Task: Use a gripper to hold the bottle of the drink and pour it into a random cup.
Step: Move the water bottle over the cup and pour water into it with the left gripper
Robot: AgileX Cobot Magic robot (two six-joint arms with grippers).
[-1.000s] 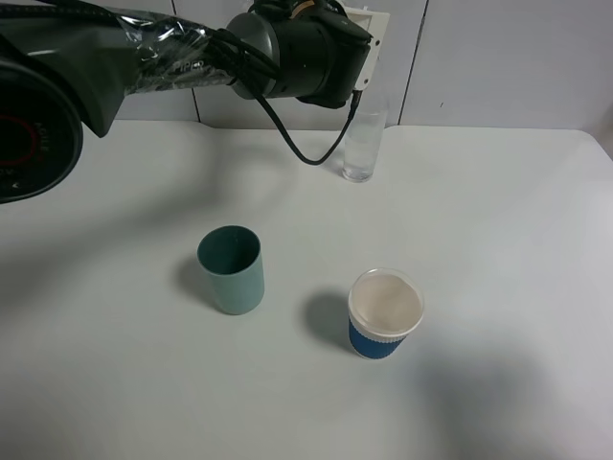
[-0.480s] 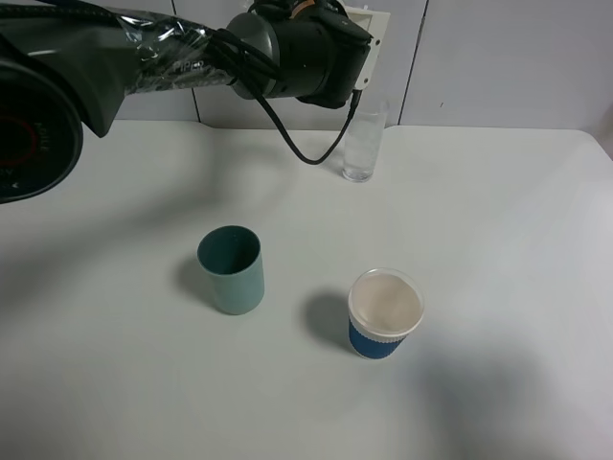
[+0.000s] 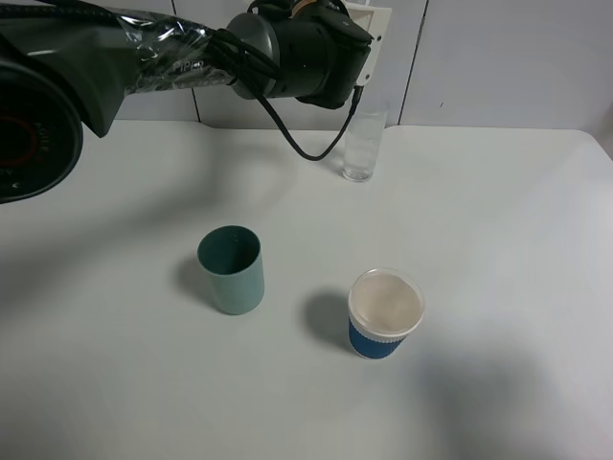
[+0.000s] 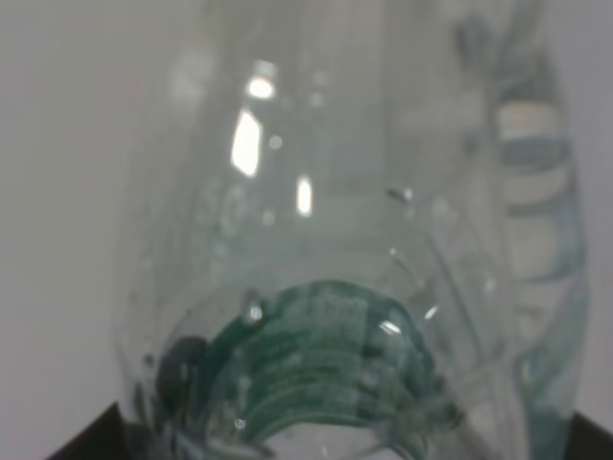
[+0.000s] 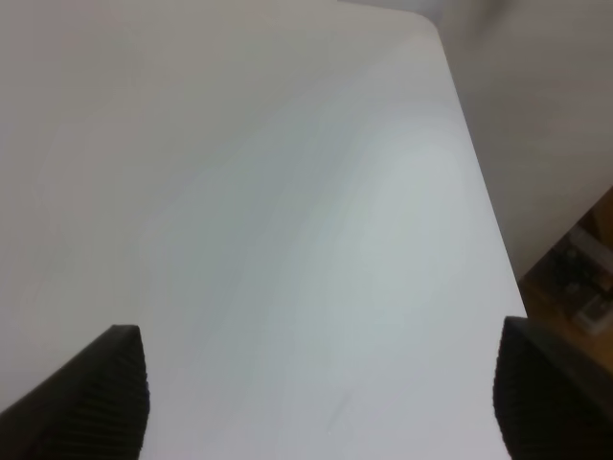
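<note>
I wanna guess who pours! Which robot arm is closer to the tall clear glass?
Left. The left gripper, holding the drink bottle, hangs close above the tall clear glass. The right gripper is off near the table's edge, no glass in sight.

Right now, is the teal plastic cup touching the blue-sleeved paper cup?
Apart. The high view shows bare table between the teal plastic cup and the blue-sleeved paper cup.

The clear plastic green-labelled bottle [image 4: 316, 364] is blurred and cropped up close; overhead, the black robot arm [image 3: 297, 53] hides it.
</note>
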